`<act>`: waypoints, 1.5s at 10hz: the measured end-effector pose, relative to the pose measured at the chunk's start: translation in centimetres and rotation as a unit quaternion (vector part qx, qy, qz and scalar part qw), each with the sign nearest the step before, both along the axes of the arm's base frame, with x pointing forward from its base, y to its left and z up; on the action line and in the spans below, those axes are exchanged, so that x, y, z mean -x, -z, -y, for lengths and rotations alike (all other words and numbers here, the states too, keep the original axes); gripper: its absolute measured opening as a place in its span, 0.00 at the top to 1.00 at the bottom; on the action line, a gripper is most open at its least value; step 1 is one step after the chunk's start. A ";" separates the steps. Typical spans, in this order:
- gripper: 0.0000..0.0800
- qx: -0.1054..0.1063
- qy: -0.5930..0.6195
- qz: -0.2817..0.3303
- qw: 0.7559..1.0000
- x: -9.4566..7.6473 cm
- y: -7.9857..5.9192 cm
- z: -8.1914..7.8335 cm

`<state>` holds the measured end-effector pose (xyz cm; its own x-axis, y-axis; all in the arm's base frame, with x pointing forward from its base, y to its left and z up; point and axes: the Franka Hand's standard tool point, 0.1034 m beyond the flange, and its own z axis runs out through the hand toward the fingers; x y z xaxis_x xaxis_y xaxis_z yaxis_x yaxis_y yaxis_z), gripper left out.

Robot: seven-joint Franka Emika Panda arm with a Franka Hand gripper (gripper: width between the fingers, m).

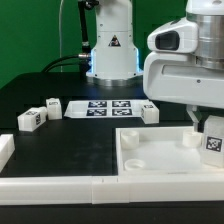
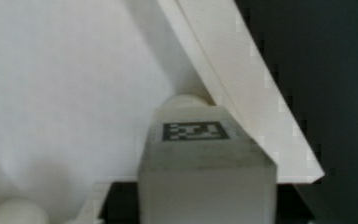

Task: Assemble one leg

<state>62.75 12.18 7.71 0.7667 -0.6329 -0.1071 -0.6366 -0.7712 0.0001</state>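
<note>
While arm reaches down over panel (image 1: 150,160) corner, gripper (image 1: 207,130) clamps leg (image 1: 214,143), marker face showing.

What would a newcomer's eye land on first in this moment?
The bulky white gripper at the exterior view's right stands out first, holding the leg, marker outward, at the right edge of the large white panel. Next comes the marker board mid-table, with loose legs on either side of it.
</note>
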 end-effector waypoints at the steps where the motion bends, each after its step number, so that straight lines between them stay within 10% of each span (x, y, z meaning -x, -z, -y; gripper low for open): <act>1: 0.63 0.007 0.071 -0.004 0.997 0.0 0.0 0.0; 8: 0.63 0.033 0.390 -0.017 0.920 -0.2 -0.1 -0.3; 9: 0.63 0.032 0.384 -0.017 0.923 -0.2 -0.1 -0.3; 11: 0.25 0.030 0.353 -0.015 0.935 -0.2 -0.1 -0.4; 15: 0.19 0.008 0.072 0.001 0.997 0.0 -0.1 -1.1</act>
<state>62.71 13.28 7.77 0.6677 -0.7384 -0.0949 -0.7411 -0.6713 0.0091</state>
